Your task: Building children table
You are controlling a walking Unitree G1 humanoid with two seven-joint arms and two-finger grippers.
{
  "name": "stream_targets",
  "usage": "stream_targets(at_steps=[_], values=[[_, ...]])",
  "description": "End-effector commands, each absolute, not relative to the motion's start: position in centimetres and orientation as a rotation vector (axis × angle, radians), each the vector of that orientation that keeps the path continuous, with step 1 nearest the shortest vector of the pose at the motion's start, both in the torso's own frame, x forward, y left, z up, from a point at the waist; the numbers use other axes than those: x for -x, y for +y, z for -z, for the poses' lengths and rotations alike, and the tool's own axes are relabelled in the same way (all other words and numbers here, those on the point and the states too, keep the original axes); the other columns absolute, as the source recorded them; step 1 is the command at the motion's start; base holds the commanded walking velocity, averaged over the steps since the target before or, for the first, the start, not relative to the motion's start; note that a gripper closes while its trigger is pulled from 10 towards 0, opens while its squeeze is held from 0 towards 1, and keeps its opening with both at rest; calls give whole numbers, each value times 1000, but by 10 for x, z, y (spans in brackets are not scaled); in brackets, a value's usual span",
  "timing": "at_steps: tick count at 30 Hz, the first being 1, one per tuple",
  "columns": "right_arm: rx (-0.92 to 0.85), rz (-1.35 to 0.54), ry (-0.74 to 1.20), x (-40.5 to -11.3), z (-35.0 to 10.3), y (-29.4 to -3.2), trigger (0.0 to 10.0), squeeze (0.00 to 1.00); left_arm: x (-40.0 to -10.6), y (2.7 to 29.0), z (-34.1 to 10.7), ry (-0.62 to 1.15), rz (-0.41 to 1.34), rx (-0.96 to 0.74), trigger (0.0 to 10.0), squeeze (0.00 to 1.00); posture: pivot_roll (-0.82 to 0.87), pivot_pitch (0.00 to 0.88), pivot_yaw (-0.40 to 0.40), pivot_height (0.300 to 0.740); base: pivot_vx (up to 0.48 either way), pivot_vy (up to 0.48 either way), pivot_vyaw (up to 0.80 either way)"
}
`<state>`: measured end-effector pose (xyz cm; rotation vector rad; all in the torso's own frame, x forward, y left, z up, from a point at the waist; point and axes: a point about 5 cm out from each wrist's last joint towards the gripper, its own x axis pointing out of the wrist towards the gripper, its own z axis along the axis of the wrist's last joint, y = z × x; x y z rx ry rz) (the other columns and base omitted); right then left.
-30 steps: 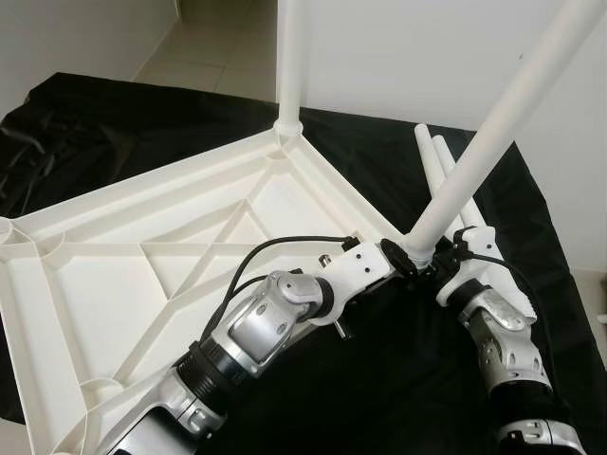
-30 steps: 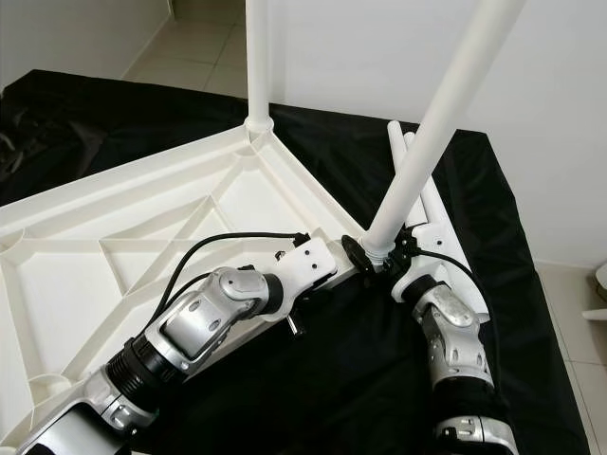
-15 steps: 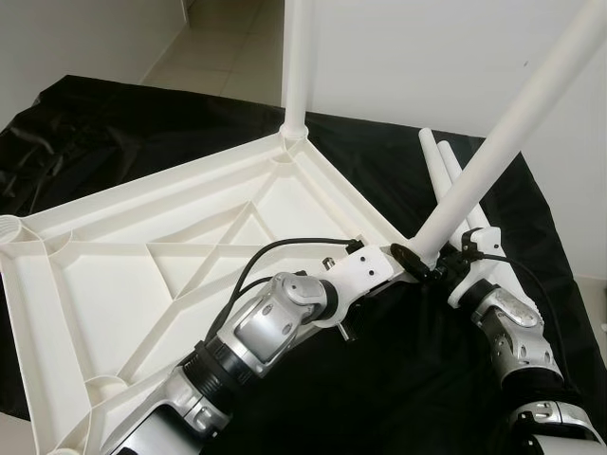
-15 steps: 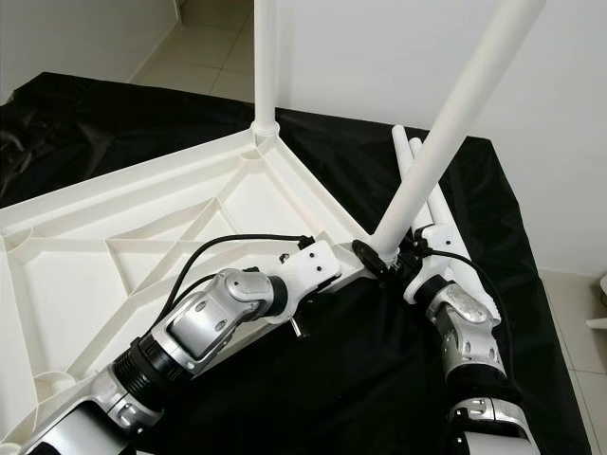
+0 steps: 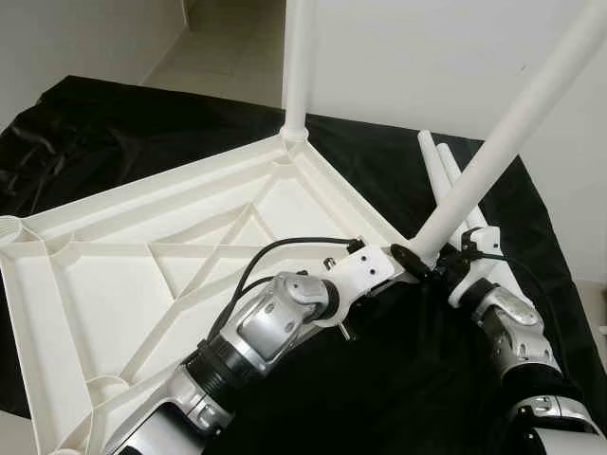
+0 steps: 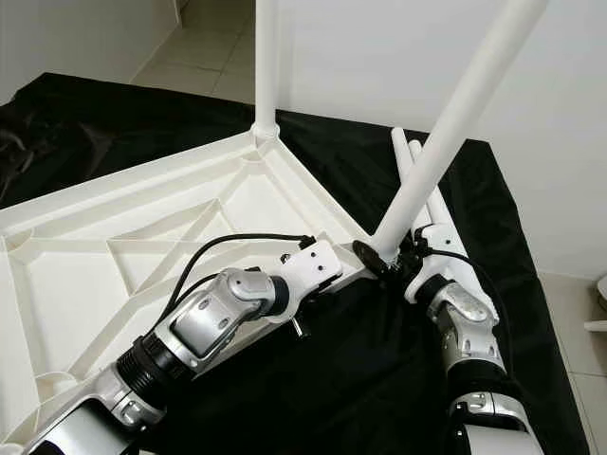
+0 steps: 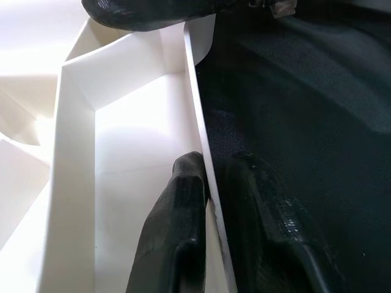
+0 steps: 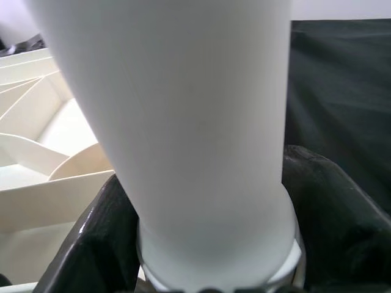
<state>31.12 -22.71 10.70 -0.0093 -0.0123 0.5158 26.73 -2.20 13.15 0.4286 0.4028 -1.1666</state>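
The robot is fitting a leg into the white tabletop, which lies upside down on a black cloth.

The right hand is closed around the tilted leg at the near right corner. The left hand pinches the tabletop's rim beside it.

Next, I think, the leg must stand straight and push in.

I count four legs: one upright leg at the far corner, one tilted, and two spare legs lying down.

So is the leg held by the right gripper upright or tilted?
Tilted. The white leg leans away from the tabletop, unlike the upright leg; the right gripper grips its base.
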Motion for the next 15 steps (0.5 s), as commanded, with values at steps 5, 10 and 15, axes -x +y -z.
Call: stream_targets(at_steps=[5,10,15], values=[[30,-377,-37,-312,-107,-212,10000,0,-249,-29,-106,535,1289,-435,10000,0,-33,76,-47,740,0,0,0],[8,-268,-55,-310,-110,-199,10000,0,-248,-31,-109,528,1304,-448,10000,0,-40,79,-40,740,0,0,0],[-58,-94,-60,-307,-110,-175,10000,0,-251,-28,-107,533,1304,-458,10000,0,-46,76,-21,740,0,0,0]])
